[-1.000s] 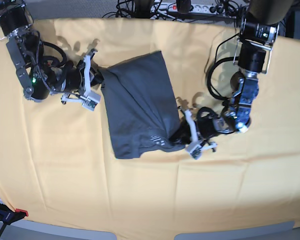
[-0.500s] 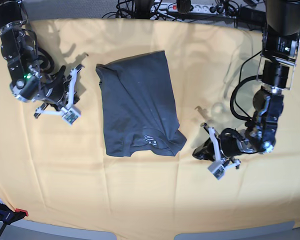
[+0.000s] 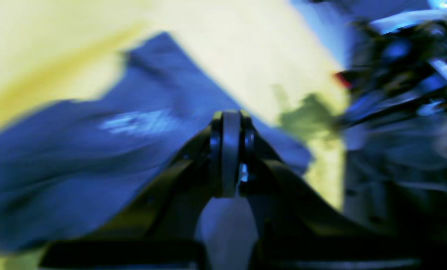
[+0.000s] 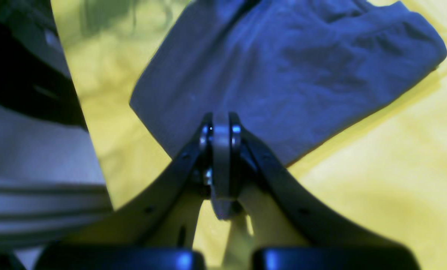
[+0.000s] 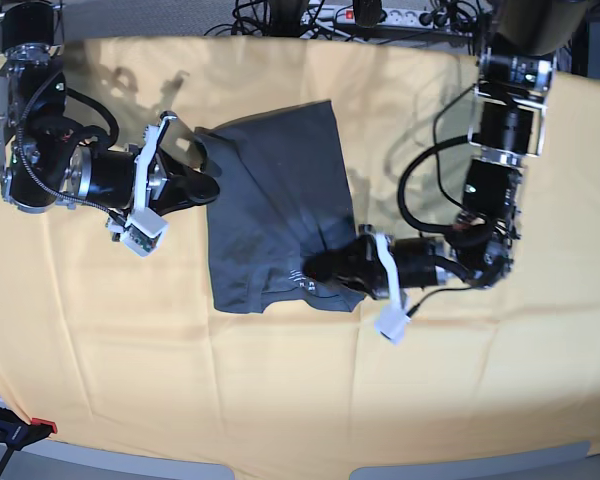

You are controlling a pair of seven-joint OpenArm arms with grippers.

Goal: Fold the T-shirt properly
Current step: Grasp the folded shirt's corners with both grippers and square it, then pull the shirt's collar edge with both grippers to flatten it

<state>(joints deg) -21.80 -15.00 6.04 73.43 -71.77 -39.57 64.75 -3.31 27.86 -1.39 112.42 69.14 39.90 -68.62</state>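
Two pincers are in play, and both are raised well above the T-shirt (image 5: 275, 215), which lies as a folded dark slate-grey panel near the middle of the yellow tablecloth (image 5: 280, 400) covering the surface. I judge the step in hand to be tidying or setting up the next fold, since the panel is narrow but its lower hem near the pale neck label (image 5: 302, 277) looks bunched.

To do this well, I would keep each tip low and flat against the cloth, press or pinch only the shirt's top layers, and avoid dragging the tablecloth along. I would move both arms at matched pace so the panel stays square and the crease runs straight.

My left pincer (image 3: 229, 150) is fully shut, jaws pressed together with nothing between them; in the base view its tip sits over the shirt's lower corner, though it does not touch it. My right pincer (image 4: 220, 150) is likewise fully shut and empty, its tip high above the table, over the shirt's left edge in the base view.
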